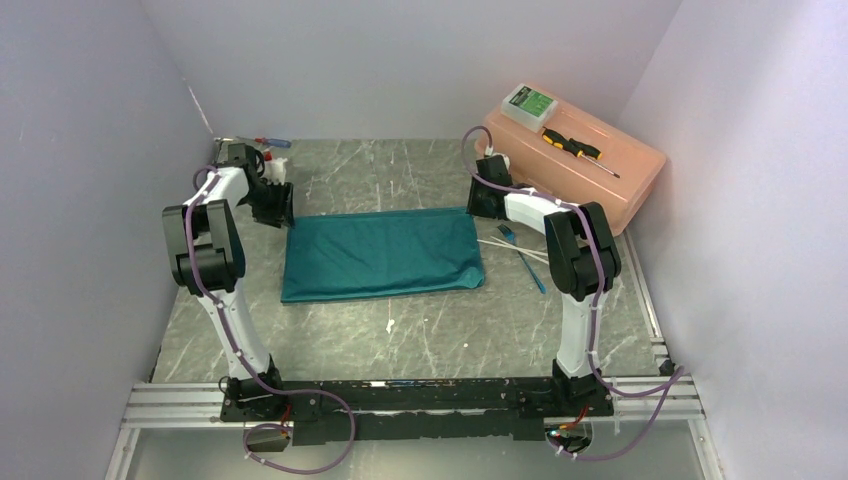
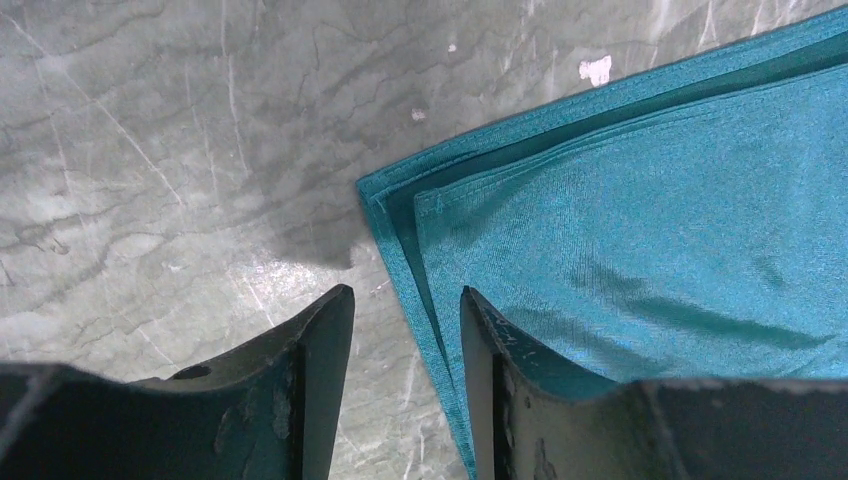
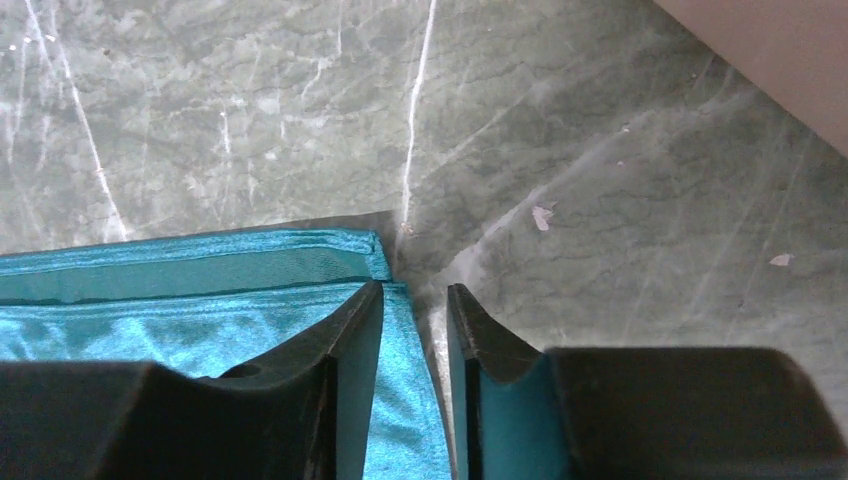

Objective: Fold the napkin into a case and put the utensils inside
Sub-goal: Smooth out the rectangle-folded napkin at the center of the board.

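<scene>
The teal napkin (image 1: 380,255) lies flat on the table, folded into a wide oblong of several layers. My left gripper (image 1: 275,205) is open at its far left corner; in the left wrist view the gripper (image 2: 405,295) straddles the napkin (image 2: 650,220) edge, one finger over cloth, one over bare table. My right gripper (image 1: 487,200) is open at the far right corner; in the right wrist view the gripper (image 3: 415,290) straddles the napkin (image 3: 180,300) edge the same way. The blue utensil (image 1: 530,270) and the white sticks (image 1: 510,248) lie on the table just right of the napkin.
A pink box (image 1: 620,185) stands at the back right with a yellow-and-black screwdriver (image 1: 572,147) and a green-and-white pack (image 1: 530,103) on top. A red-and-blue screwdriver (image 1: 265,142) lies at the back left. A white scrap (image 1: 390,326) lies in front of the napkin.
</scene>
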Controlling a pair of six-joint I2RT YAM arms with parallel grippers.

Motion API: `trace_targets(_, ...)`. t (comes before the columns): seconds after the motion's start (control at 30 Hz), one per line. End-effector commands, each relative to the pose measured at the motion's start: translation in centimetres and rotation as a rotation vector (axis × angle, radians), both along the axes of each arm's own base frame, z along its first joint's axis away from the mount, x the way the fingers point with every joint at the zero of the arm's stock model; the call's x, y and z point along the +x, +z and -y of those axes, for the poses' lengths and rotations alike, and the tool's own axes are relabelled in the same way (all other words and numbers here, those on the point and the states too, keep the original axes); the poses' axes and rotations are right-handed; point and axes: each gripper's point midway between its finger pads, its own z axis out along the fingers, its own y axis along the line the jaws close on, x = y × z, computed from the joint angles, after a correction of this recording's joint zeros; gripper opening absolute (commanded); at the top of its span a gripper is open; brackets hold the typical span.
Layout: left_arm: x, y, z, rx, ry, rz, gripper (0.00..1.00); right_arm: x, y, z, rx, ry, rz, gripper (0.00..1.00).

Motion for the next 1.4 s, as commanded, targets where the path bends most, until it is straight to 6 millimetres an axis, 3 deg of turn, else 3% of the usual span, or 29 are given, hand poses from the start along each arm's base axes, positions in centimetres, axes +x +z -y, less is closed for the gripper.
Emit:
trace_targets(0.0, 0.5, 0.2, 0.7, -0.026, 0.008, 0.014, 0.5, 1.1, 1.1, -1.0, 0.053, 0.019, 0.047, 0.31)
trace_targets(0.2, 0.8, 0.0, 0.9, -0.036, 0.008, 0.016, 0.59, 0.9, 0.9, -1.2, 0.072, 0.019, 0.04, 0.2)
trace_targets(0.43, 1.7, -0.9, 0.9, -0.011, 0.024, 0.015, 0.54, 0.7, 1.1, -1.1, 0.076, 0.009, 0.04, 0.0)
trace_targets(0.67, 1.9, -0.5, 1.2, -0.028, 0.036, 0.033, 0.35, 0.9, 2.5, -0.9, 0.06, 0.018, 0.069, 0.0)
trace_targets(1.1, 1.5, -1.1, -0.2, 0.099, 0.055, 0.042, 0.05, 1.7, 3.6, -1.4, 0.071, 0.03, 0.098, 0.0)
trace_targets(1.3, 1.8, -0.1, -0.8, 0.133, 0.094, 0.083, 0.03, 2.3, 3.6, -1.4, 0.057, 0.025, 0.102, 0.0)
trace_targets(1.37, 1.9, 0.3, -1.0, 0.143, 0.103, 0.097, 0.03, 2.6, 3.4, -1.3, 0.049, 0.017, 0.098, 0.06)
